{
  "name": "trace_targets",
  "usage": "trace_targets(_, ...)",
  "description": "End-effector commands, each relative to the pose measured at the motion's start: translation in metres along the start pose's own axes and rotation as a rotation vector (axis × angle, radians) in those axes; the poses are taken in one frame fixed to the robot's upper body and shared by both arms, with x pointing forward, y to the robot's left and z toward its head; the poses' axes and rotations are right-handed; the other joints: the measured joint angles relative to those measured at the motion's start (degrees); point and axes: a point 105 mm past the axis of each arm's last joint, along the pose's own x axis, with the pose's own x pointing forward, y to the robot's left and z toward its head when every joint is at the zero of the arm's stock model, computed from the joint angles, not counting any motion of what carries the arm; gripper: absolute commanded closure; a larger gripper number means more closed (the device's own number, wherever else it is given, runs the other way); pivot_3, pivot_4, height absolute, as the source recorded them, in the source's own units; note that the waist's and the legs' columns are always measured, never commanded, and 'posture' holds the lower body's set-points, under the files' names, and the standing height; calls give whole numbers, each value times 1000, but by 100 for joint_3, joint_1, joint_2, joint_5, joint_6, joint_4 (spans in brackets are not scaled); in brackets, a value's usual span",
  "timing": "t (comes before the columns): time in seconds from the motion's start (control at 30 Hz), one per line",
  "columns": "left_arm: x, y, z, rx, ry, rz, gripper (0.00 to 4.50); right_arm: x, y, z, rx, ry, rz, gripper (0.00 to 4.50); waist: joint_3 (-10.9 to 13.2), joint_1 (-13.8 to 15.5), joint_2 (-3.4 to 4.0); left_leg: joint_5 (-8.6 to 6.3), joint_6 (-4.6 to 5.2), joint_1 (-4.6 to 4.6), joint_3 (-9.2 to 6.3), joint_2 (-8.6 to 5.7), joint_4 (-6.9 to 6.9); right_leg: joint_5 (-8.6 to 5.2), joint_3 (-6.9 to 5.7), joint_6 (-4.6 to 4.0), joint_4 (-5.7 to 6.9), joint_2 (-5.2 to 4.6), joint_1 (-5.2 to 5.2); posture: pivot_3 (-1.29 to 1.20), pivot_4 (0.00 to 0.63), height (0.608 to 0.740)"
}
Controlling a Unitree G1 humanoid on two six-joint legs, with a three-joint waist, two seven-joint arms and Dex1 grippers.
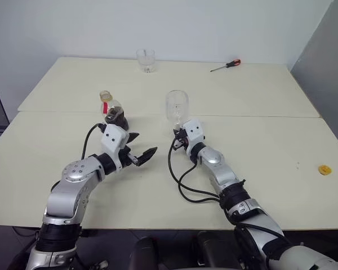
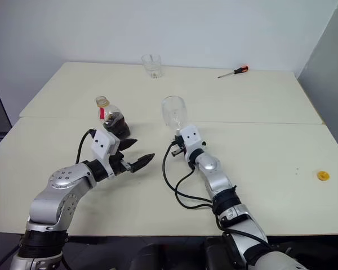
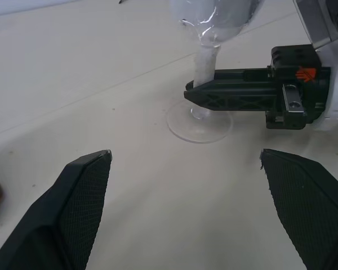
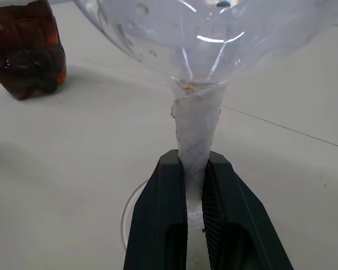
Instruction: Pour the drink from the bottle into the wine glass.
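A: Risk sits mostly with the clear stemmed wine glass (image 1: 177, 107). The right gripper (image 4: 195, 185) has its two black fingers shut on the thin stem, low down near the round foot, and the stem looks wrapped in something white and papery. The bowl stands high above that pinch, so any sideways nudge could lever the glass over or twist it in the jaws.

B: And the other arm?

A: The left gripper (image 1: 142, 147) hangs spread wide, holding nothing. The small squat clear plastic bottle (image 1: 113, 111), red label at its neck and the dark brown drink (image 4: 23, 53) in its lower half, stands upright on the cream table (image 1: 259, 101) just beyond that gripper, at about eleven o'clock from it and at nine o'clock from the glass. Its mouth looks uncapped, though that is hard to be sure of, and a small yellow disc (image 1: 324, 169) lies far off at four o'clock near the table's edge.

B: So what could spoil the pour?

A: Three things, probably. If the bottle is open, a clumsy grasp on its rounded body could tip it and spill cola across the table. The two grippers work close together, so the left one swinging the bottle in could knock the bowl. And a tilt that comes too fast may overshoot the rim.

B: Other clutter?

A: A short clear tumbler (image 1: 146, 60) at twelve o'clock and a red-handled screwdriver (image 1: 226, 66) at one o'clock, both well apart.
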Motion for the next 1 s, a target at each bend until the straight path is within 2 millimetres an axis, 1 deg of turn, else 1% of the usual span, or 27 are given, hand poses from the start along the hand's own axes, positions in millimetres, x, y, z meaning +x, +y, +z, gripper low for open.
trace_targets(0.03,-5,5,11,35,-31,21,0,0,11,-18,2,76,41,4389,0,0,0,0,0,0,0,0,0,0,0,0,1,0,0,0,150,740)
trace_targets(0.07,-5,4,11,35,-32,20,0,0,11,-17,2,74,40,4389,0,0,0,0,0,0,0,0,0,0,0,0,1,0,0,0,150,740)
trace_targets(0.13,-4,4,11,36,-33,19,0,0,10,-17,-1,76,40,3658,0,1,0,0,0,0,0,0,0,0,0,-1,1,0,0,0,150,740)
trace_targets(0.17,-4,4,11,36,-33,18,0,0,9,-17,-1,77,40,3407,1,8,1,0,0,0,0,0,0,0,0,-1,1,0,0,0,150,740)
trace_targets(0.23,-3,4,12,36,-34,16,0,0,8,-16,-4,76,37,2713,2,13,1,0,0,-4,2,-1,0,0,0,-4,0,-2,-3,0,150,740)
trace_targets(0.27,-3,4,12,36,-34,15,0,0,7,-15,-7,73,36,2300,2,15,1,0,0,-4,3,-1,0,0,0,-3,0,-2,-2,0,150,740)
trace_targets(0.3,-3,4,12,36,-35,14,0,-1,6,-12,-16,66,36,2023,2,20,1,0,0,-4,3,-2,0,0,-1,-3,-1,-2,-2,0,150,740)
trace_targets(0.43,-2,4,10,32,-31,11,0,-7,1,-2,-41,38,58,520,3,63,1,0,0,-6,4,-5,1,0,-1,-3,-1,-3,-3,0,150,740)
trace_targets(0.47,-2,4,9,29,-30,12,0,-9,0,0,-42,35,59,211,3,68,1,0,-1,-8,5,-5,1,0,-2,-3,-3,-3,-3,0,150,740)
trace_targets(0.5,-3,5,8,25,-28,13,0,-12,-2,2,-47,32,61,45,3,71,1,0,-1,-9,4,-5,1,0,-2,-3,-3,-3,-3,0,150,740)
trace_targets(0.63,-5,7,1,10,-15,27,0,-29,-10,12,-67,15,77,45,4,90,2,0,-1,-17,4,-6,1,0,-3,-3,-8,-3,-7,0,150,740)
trace_targets(0.7,-8,9,-6,2,-3,46,0,-43,-17,18,-68,7,92,45,4,93,2,0,-1,-21,4,-6,0,0,-3,-2,-12,-4,-8,0,150,740)
trace_targets(0.77,-13,14,-10,-16,-15,89,0,-61,-25,22,-67,3,120,45,4,108,2,0,-1,-24,1,-6,0,-1,-4,-2,-15,-4,-8,0,150,740)
trace_targets(0.83,-18,19,-11,-30,-46,136,0,-78,-28,22,-57,32,169,45,4,122,2,0,-1,-27,0,-6,1,-1,-4,-1,-17,-5,-8,0,150,740)
trace_targets(0.87,-26,27,-15,-25,-66,207,0,-93,-35,21,-73,64,190,45,4,131,1,0,-1,-27,1,-7,0,-1,-5,-1,-17,-6,-8,0,150,740)
trace_targets(0.93,-39,37,-24,-17,-76,294,0,-115,-42,21,-96,121,231,45,5,155,3,0,-1,-27,1,-8,1,-2,-5,0,-18,-7,-8,0,150,740)
trace_targets(0.97,-45,40,-29,-25,-79,326,0,-128,-47,23,-109,155,254,45,5,160,3,-1,-1,-26,2,-8,2,-2,-5,0,-19,-10,-6,0,150,740)
trace_targets(1.0,-50,44,-32,-40,-86,370,0,-140,-56,31,-113,179,253,45,6,162,3,-1,-1,-27,4,-8,2,-2,-5,0,-20,-12,-7,0,150,740)
